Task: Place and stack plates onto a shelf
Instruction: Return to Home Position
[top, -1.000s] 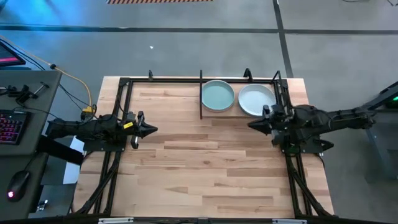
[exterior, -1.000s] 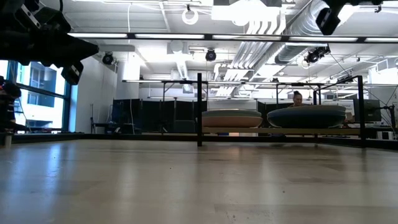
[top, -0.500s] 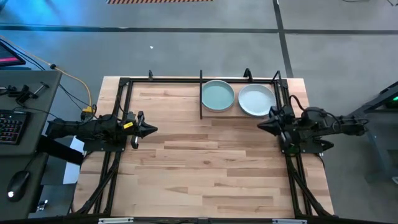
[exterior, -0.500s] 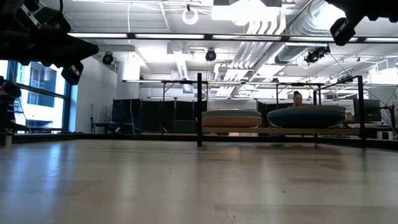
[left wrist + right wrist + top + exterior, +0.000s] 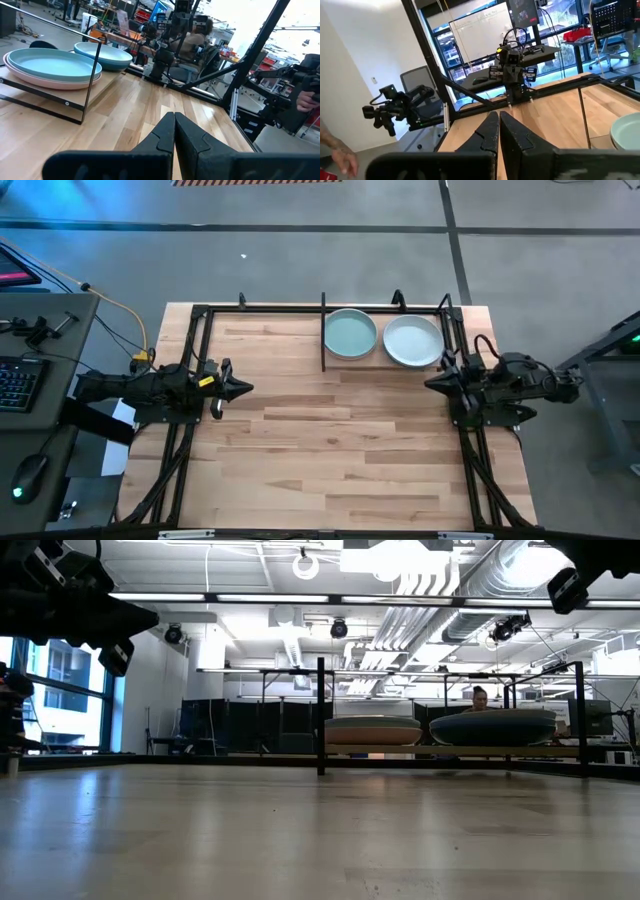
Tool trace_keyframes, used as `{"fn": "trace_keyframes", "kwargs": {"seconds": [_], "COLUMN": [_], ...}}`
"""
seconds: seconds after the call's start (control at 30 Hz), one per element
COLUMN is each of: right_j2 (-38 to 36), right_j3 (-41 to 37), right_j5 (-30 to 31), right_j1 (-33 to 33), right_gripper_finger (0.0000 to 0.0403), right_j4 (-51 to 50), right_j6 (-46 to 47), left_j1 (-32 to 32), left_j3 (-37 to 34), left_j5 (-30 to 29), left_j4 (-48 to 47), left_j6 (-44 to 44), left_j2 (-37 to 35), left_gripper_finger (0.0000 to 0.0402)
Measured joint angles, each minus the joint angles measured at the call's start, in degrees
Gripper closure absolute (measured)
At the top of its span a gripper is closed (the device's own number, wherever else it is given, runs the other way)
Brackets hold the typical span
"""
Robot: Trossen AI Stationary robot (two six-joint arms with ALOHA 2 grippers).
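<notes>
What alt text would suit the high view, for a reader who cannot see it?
Seen from above, a wooden table carries a black-rod shelf at its far edge, holding a pale mint plate beside a paler plate. The left gripper and the right gripper, both shut, point inward from opposite sides, clear of the plates.

my left arm [image 5: 140,388] is folded back on its own side and held level. my left gripper [image 5: 243,388] points inward, its fingers [image 5: 165,132] pressed together on nothing. my right arm [image 5: 525,380] is folded back the same way on the opposite side. my right gripper [image 5: 432,383] points inward too, fingers [image 5: 490,131] closed and empty. the two grippers face each other, well apart.
</notes>
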Motion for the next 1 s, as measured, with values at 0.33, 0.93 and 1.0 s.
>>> {"fn": "trace_keyframes", "kwargs": {"seconds": [0.33, 0.93, 1.0], "right_j2": [0.63, 0.63, 0.54], "right_j3": [0.03, 0.03, -0.98], "right_j5": [-2.17, -3.03, -3.03], "right_j1": [0.01, 0.01, 0.01], "right_gripper_finger": [0.0403, 0.0403, 0.0403], "right_j4": [-1.09, -1.17, 0.76], "right_j6": [-0.39, -4.93, -5.38], "left_j1": [0.0, 0.0, 0.02], "left_j3": [0.0, 0.0, 0.0], "left_j5": [-0.02, -0.02, -0.02], "left_j4": [-0.02, -0.01, 0.01], "left_j6": [0.0, 0.0, 0.0], "left_j2": [0.06, 0.07, 0.06], "left_gripper_finger": [0.0401, 0.0401, 0.0401]}}
